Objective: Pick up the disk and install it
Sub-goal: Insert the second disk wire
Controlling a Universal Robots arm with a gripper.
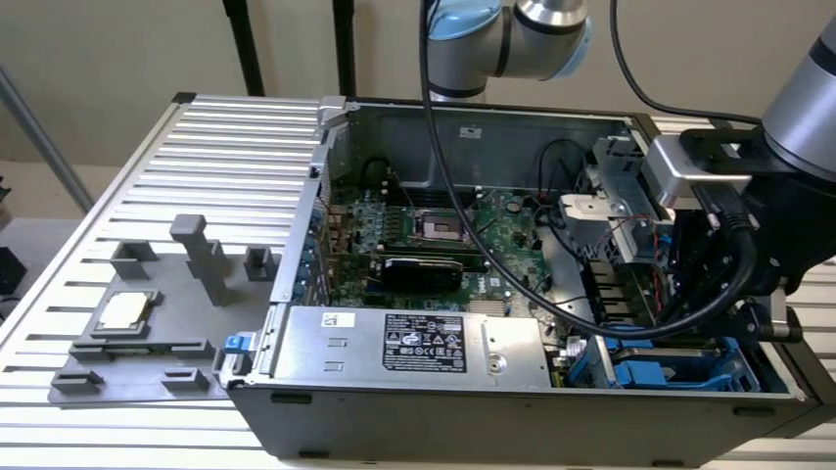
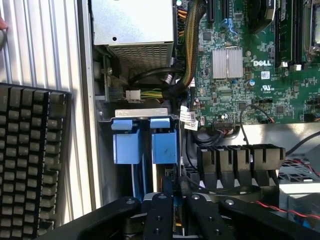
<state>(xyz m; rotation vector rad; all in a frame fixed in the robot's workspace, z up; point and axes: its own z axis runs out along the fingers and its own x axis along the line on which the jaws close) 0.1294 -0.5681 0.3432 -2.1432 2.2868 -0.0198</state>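
Now you see one disk with two blue tabs sitting in the drive bay at the corner of one open computer case, beside one silver power box. One gripper hangs just above the tabs; whether it grips cannot be told. One keyboard lies outside the case.

Open computer case on slatted table; green motherboard inside; power-supply box at 6 o'clock of motherboard; grey fixture tray at 9 o'clock.
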